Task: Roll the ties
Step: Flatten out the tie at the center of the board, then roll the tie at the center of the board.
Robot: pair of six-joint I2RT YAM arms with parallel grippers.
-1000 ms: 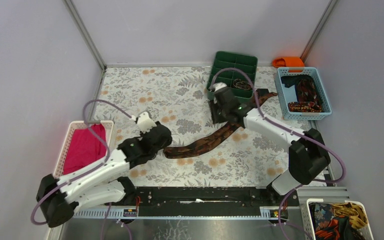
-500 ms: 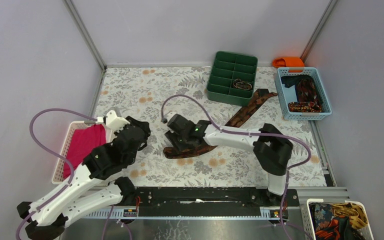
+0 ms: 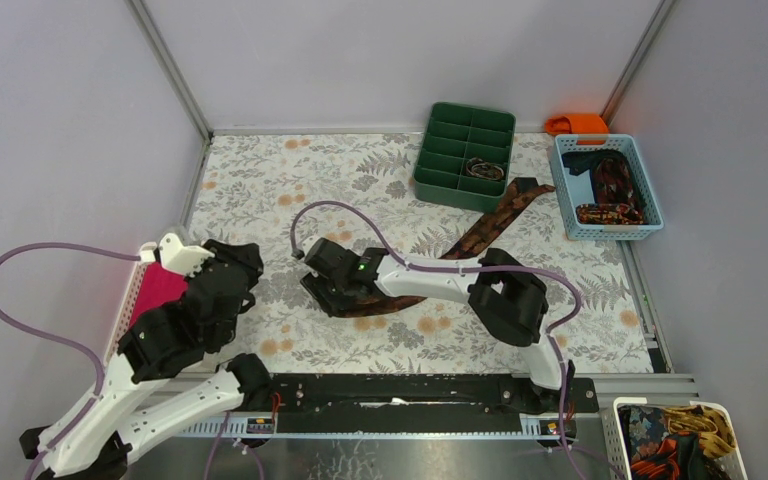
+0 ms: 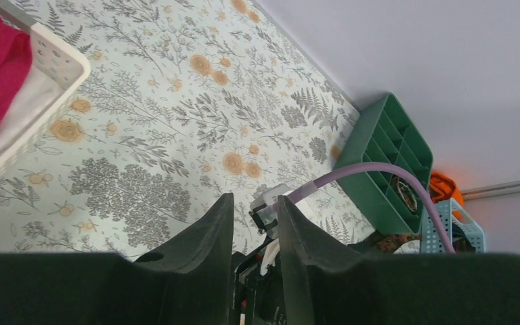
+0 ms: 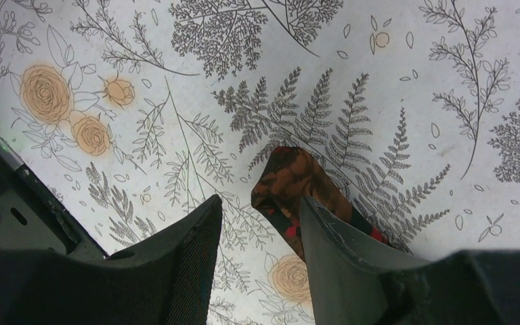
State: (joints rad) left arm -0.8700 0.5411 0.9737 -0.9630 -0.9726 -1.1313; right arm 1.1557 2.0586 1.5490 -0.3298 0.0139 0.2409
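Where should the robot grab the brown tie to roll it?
Grab the tie at its near tip, coming straight down. That end lies flat and free on the table, and the open right gripper hangs right above it.

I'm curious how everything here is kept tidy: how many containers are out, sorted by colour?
Green divided tray: 1
Blue basket: 1
White baskets: 2, the left basket and the near-right basket
Total: 4

No legible text, label, brand, number or sign on any surface in any view
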